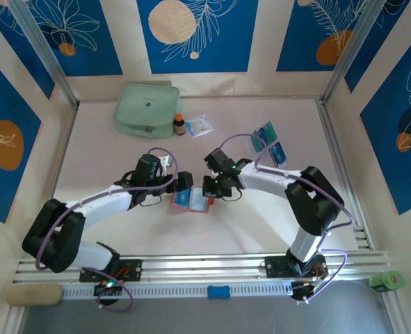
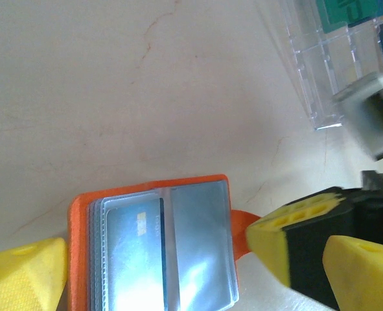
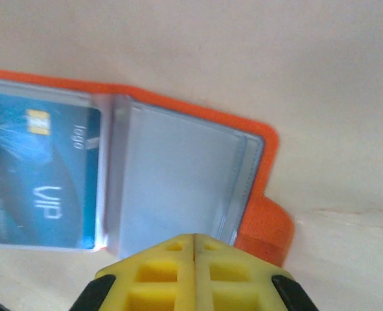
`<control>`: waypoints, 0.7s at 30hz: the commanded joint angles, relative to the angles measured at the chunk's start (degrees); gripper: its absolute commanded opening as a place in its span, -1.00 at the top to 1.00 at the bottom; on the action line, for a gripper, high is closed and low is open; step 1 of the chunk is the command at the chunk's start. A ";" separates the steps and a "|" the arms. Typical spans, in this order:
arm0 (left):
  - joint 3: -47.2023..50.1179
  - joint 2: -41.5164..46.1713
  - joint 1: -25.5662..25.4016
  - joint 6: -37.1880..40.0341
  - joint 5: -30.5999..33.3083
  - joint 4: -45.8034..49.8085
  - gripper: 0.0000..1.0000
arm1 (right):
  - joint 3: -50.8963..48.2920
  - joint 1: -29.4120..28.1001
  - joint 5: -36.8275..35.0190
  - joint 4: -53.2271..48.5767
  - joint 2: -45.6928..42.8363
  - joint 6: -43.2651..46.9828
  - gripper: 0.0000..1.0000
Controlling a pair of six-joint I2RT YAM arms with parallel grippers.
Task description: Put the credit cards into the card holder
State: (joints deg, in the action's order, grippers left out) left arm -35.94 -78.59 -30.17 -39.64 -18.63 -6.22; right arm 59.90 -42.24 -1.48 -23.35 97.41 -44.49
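Starting at the near edge of the table (image 1: 108,229), we see both arms reaching inward to the card holder (image 1: 191,202), which lies opened flat, pockets up, around the middle of the surface. The left gripper (image 1: 183,185) is spread wide, the holder lying between its yellow fingers, and it grips nothing. The right gripper (image 3: 194,245) is pinched fully together with nothing between its fingers, its tip at the near edge of the empty clear pocket; whether it touches the plastic we cannot tell. One blue card (image 3: 42,175) marked VIP sits in the neighbouring pocket. Farther off to the right, a teal card (image 1: 263,135) and a second blue card (image 1: 279,153) sit in a clear plastic rack (image 2: 321,71). Along the far side lie a mint-green pouch (image 1: 146,108), a small brown bottle (image 1: 179,124) and a white-and-blue packet (image 1: 199,126).
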 commanded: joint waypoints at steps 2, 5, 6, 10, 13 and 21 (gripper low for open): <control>0.78 1.51 -0.32 -0.85 -1.43 -1.69 -0.99 | -0.38 1.60 -1.87 -3.53 -3.65 -0.41 1.00; 0.94 1.58 -0.35 -0.88 -1.52 -1.93 -1.00 | -0.88 2.31 -2.57 -4.79 -3.70 -0.77 0.94; 0.98 1.59 -0.32 -1.00 -1.53 -2.04 -1.00 | -1.01 2.48 -2.54 -4.94 -3.37 -0.66 0.81; 1.05 1.59 -0.34 -0.97 -1.56 -2.04 -1.00 | -1.01 2.38 -1.32 -4.76 -1.60 -0.58 0.51; 1.07 1.63 -0.33 -1.02 -1.53 -2.13 -1.00 | -0.68 2.07 -0.85 -4.53 -0.09 -0.63 0.49; 1.23 2.01 -0.35 -0.79 -1.41 -1.78 -1.00 | -0.75 1.91 0.06 -4.39 2.55 -0.85 0.74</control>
State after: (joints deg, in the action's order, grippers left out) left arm -35.29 -78.00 -30.17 -40.25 -18.68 -7.27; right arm 59.55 -39.94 -2.79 -26.63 99.20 -45.32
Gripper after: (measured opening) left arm 0.998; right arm 0.139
